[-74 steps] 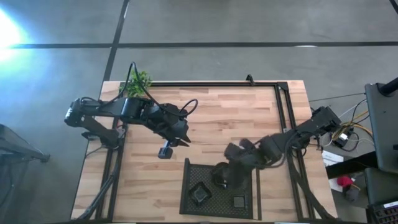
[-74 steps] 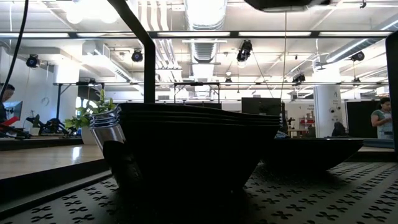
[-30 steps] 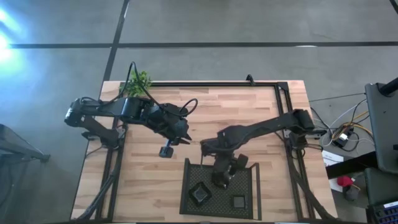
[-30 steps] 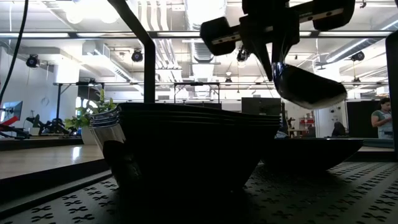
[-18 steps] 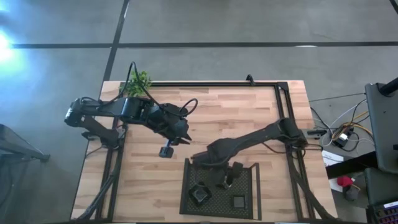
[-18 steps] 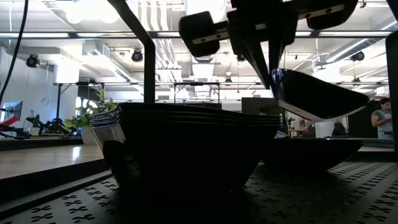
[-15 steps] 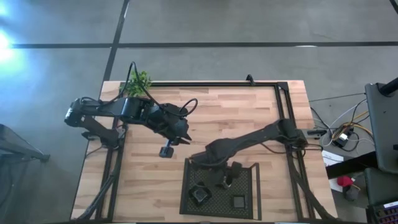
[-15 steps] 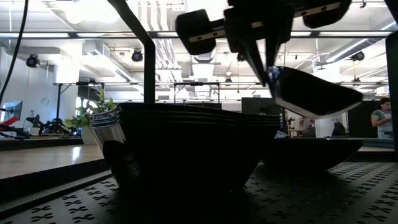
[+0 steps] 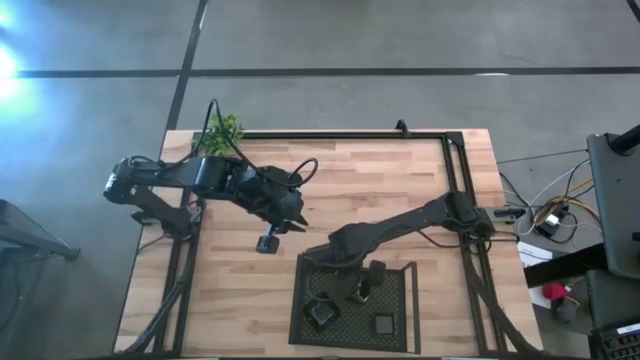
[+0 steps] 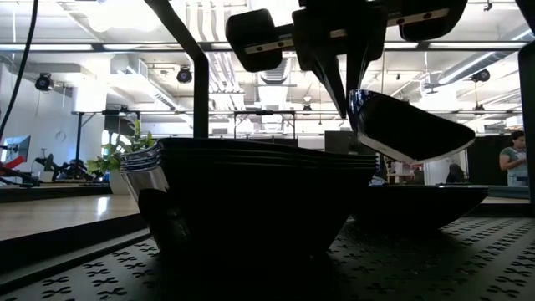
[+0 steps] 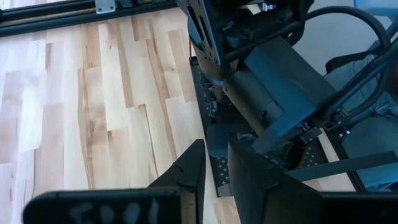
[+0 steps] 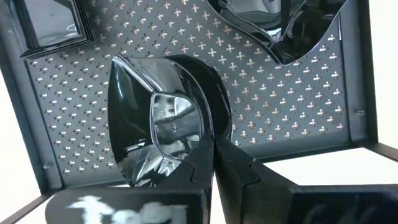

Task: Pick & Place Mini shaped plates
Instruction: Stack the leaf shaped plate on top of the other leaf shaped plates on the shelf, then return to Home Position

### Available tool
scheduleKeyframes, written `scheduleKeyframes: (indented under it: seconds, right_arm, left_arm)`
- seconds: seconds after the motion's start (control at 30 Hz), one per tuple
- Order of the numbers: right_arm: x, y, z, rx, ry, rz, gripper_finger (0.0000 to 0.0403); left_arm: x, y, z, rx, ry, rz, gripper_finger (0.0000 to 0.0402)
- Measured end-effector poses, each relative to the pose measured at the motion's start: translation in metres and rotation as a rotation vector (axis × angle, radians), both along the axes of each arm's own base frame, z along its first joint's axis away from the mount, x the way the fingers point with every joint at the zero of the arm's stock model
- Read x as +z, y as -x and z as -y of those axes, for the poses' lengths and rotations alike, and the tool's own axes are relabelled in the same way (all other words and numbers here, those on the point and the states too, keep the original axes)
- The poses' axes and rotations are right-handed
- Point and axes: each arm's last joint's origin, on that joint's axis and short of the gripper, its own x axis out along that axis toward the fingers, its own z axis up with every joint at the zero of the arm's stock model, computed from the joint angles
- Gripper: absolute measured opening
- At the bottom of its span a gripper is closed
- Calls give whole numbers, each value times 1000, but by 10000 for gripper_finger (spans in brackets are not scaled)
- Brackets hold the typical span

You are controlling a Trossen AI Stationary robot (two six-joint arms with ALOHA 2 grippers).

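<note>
My right gripper (image 9: pixel 362 288) hangs over the black mesh tray (image 9: pixel 300 290) at the table's near edge, shut on one glossy black mini shaped plate (image 12: pixel 149 134). In the low view that plate (image 10: pixel 410 125) hangs tilted above another plate (image 10: pixel 418 205) lying on the tray. A stack of plates (image 10: pixel 259 192) stands on the mesh close to the low camera. Two more plates (image 9: pixel 320 312) (image 9: pixel 383 323) lie in the tray. My left gripper (image 9: pixel 268 240) waits above the bare wood to the tray's left, fingers nearly together with nothing between them. My right gripper pinches the plate's rim (image 12: pixel 208 142) between its two fingers (image 12: pixel 239 171), coming from above and pointing steeply down. The plate is lifted clear of the tray and hangs tilted to one side below the fingertips, its rim end (image 10: pixel 361 99) uppermost.
A small green plant (image 9: pixel 225 130) stands at the table's far left corner. A black frame rail (image 9: pixel 350 136) runs along the far edge and down both sides. Bare wood lies between the arms. People show in the room behind (image 10: pixel 512 163).
My right gripper has carried the plate farther over the tray toward the table's near edge and well down, rolling at the wrist. The plate stays in the shut fingers, now tipped differently and well lower over the plate beneath.
</note>
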Motion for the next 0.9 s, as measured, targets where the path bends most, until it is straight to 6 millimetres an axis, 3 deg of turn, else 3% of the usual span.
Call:
scheduleKeyframes:
  seconds: [0.27,0.63,0.77,0.9]
  right_arm:
    - [-1,-2,-1,17,-6,21,17]
    - [-1,-2,-1,-8,-10,21,83]
    - [1,0,0,-28,5,-6,82]
    - [17,3,2,-116,5,-28,63]
  left_arm:
    - [0,0,0,0,1,0,62]
    - [0,0,0,1,1,-1,62]
    - [0,0,0,1,1,-1,62]
    - [0,0,0,-10,-11,1,62]
